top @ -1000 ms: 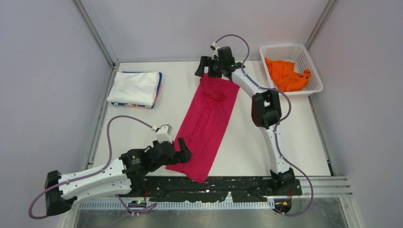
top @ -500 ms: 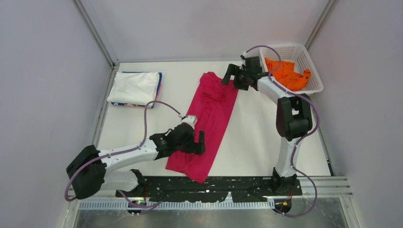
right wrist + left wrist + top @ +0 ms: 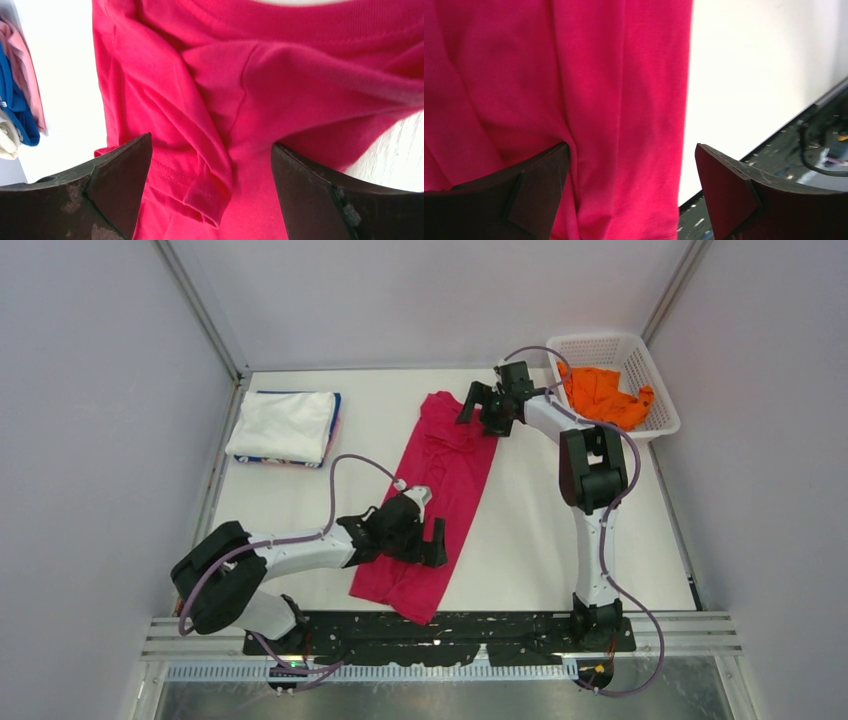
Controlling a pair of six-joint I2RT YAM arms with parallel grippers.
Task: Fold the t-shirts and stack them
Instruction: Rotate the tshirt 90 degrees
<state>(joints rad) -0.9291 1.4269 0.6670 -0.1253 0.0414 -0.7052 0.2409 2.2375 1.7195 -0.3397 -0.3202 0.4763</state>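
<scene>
Left gripper (image 3: 436, 543) hung wide open and empty over the pink shirt (image 3: 440, 475) toward the near edge of the tabletop (image 3: 540, 540); right gripper (image 3: 478, 410), likewise open and empty, over its far end

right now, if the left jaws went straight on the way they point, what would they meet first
The magenta t-shirt, near its edge; it looks close, though depth is unclear.

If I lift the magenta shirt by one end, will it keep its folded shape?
Probably not: the magenta shirt lies wrinkled and limp, so it likely droops. It looks thin and light, and may slide on the smooth table.
</scene>
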